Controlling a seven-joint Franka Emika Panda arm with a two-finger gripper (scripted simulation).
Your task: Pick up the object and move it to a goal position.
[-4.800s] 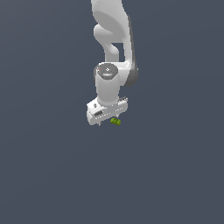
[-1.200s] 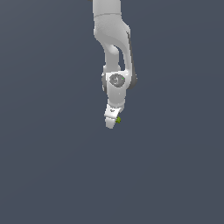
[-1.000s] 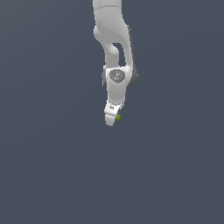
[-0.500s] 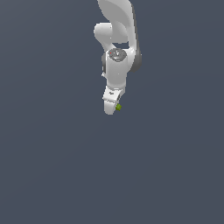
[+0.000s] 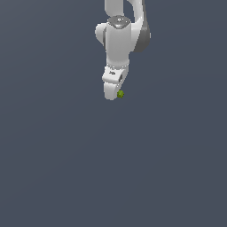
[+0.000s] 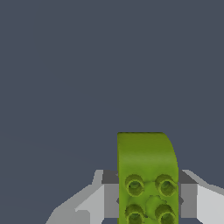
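Right now your white robot gripper (image 5: pixel 113 94) pinches the small yellow-green studded block (image 6: pixel 147 179). You see plain dark grey ground (image 5: pixel 66 168) all around it.

Checked both views, found no readable text, label, brand, number or sign. Arm casing in exterior view showed plain white, no markings I could make out. Yellow-green object (image 6: pixel 147 177) in wrist view carried round studs only, no lettering on them. Gripper (image 6: pixel 148 199) surfaces looked blank grey and white. Background was plain dark grey, unmarked.
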